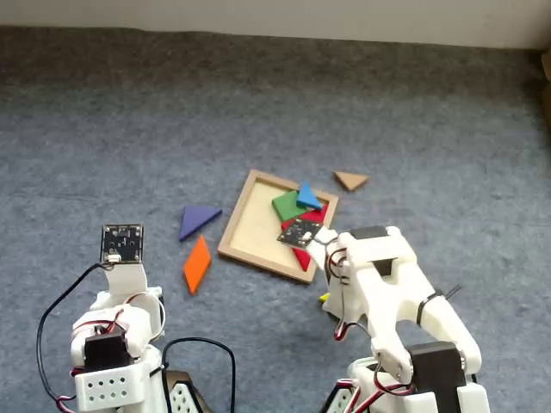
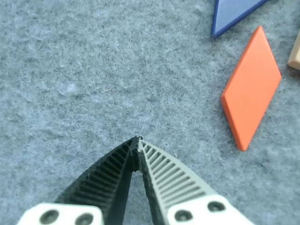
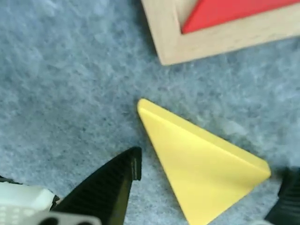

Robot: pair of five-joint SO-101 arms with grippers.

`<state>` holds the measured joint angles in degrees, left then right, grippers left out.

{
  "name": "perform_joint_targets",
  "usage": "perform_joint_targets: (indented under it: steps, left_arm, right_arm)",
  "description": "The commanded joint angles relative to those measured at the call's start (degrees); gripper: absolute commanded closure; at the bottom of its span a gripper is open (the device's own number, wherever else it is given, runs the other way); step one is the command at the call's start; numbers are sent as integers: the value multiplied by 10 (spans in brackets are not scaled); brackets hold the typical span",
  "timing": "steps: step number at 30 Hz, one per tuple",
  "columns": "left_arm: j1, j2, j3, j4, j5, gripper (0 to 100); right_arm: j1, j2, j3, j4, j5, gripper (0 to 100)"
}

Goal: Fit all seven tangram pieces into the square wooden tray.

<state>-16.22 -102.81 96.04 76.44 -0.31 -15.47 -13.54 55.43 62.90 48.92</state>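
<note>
The right hand [image 3: 211, 171] is spread wide above the grey tabletop [image 1: 103, 129], one finger on each side of the yellow triangle [image 3: 197, 159]. That triangle lies flat at 5 o'clock from the square wooden tray [image 1: 258, 225], just off its corner. The left hand [image 2: 137, 143] is closed tip to tip on nothing, near the orange parallelogram [image 2: 251, 93] at 8 o'clock. A red piece [image 1: 302, 258], a green piece [image 1: 287, 205] and a blue piece [image 1: 307, 197] sit in the tray. The purple triangle [image 1: 198, 219] lies at 9 o'clock and the tan triangle [image 1: 350, 180] at 2 o'clock.

White left arm [image 1: 120, 320] and right arm [image 1: 387, 275] carry black motors [image 1: 105, 349], looping black cables [image 1: 40, 335], perhaps red wires [image 1: 343, 331]; the left gripper [image 2: 137, 140] is ribbed.
</note>
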Motion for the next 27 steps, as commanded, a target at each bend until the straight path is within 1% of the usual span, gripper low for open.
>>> perform_joint_targets:
  steps: [1,6,20,25,27]
  left_arm:
    - [-7,-15,11,-1,-2,993]
    - [-7,-15,11,-1,-2,993]
    - [-7,-15,11,-1,-2,993]
    - [-7,-15,11,-1,-2,993]
    - [-7,-15,11,-1,-2,993]
  right_arm:
    - [-23,-2,-4,-7,4,570]
    - [-36,-2,-16,-7,4,570]
    - [-37,1,-29,-12,7,570]
    - [-36,4,-26,-62,5,570]
    - [-35,4,-25,-65,5,570]
